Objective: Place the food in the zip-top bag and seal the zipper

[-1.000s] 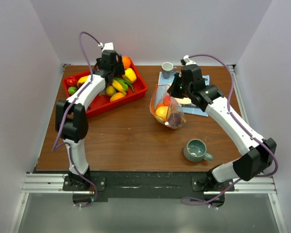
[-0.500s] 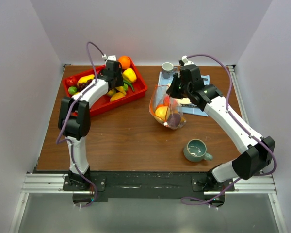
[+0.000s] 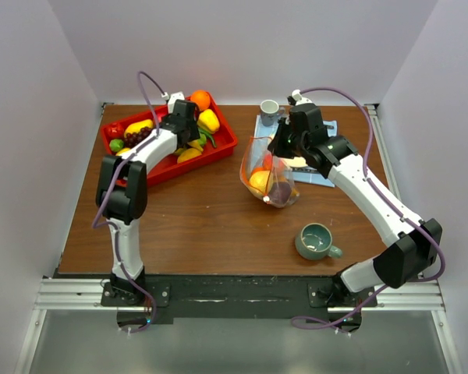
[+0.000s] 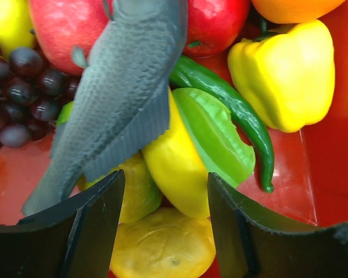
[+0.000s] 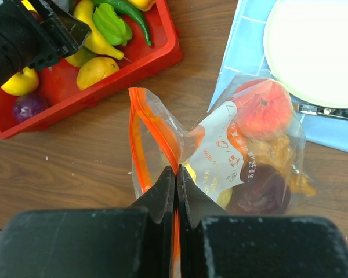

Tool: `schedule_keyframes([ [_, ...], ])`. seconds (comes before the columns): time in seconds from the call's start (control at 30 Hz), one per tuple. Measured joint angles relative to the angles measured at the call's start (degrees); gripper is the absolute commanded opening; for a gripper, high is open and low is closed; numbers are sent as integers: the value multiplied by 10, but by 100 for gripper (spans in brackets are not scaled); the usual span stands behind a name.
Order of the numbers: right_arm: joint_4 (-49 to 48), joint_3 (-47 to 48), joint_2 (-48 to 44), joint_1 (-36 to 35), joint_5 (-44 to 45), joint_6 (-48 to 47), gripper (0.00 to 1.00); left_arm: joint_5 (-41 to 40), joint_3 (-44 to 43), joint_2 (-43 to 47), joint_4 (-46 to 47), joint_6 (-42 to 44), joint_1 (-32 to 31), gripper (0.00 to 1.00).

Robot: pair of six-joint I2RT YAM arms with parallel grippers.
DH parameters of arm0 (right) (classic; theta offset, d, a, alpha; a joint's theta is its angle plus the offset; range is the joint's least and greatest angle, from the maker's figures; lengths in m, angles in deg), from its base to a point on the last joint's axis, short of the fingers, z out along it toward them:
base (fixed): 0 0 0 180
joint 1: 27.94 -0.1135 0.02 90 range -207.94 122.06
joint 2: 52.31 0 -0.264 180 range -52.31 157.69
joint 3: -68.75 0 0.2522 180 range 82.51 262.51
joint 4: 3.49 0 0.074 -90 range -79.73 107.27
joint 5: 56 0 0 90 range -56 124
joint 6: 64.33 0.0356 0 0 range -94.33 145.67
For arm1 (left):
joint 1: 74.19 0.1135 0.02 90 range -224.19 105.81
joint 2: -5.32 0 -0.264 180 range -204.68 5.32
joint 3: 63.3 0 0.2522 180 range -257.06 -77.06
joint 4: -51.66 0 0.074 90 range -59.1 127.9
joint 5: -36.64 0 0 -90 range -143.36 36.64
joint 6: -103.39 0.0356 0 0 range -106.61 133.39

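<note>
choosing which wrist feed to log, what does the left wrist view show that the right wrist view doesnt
Only the left wrist view: a grey fish and purple grapes, close up. Only the right wrist view: the zip-top bag, the right hand shut on its zipper, a peach inside, and a white plate on a blue mat. Both: the red tray, the green chili and the green star-shaped piece.

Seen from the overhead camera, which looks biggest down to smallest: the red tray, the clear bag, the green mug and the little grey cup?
1. red tray
2. clear bag
3. green mug
4. grey cup, though it sits farther from the camera, so how much smaller it is than the mug is unsure.
</note>
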Motion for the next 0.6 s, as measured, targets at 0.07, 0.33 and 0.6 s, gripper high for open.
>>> schedule_keyframes([
  [0.07,0,0,0,0,0,-1,0,-4,-1,-4,3,-6,-3,63],
  [0.33,0,0,0,0,0,-3,0,-19,-1,-14,8,-25,-12,63],
  [0.6,0,0,0,0,0,-6,0,-23,-2,-23,28,-29,-12,54],
])
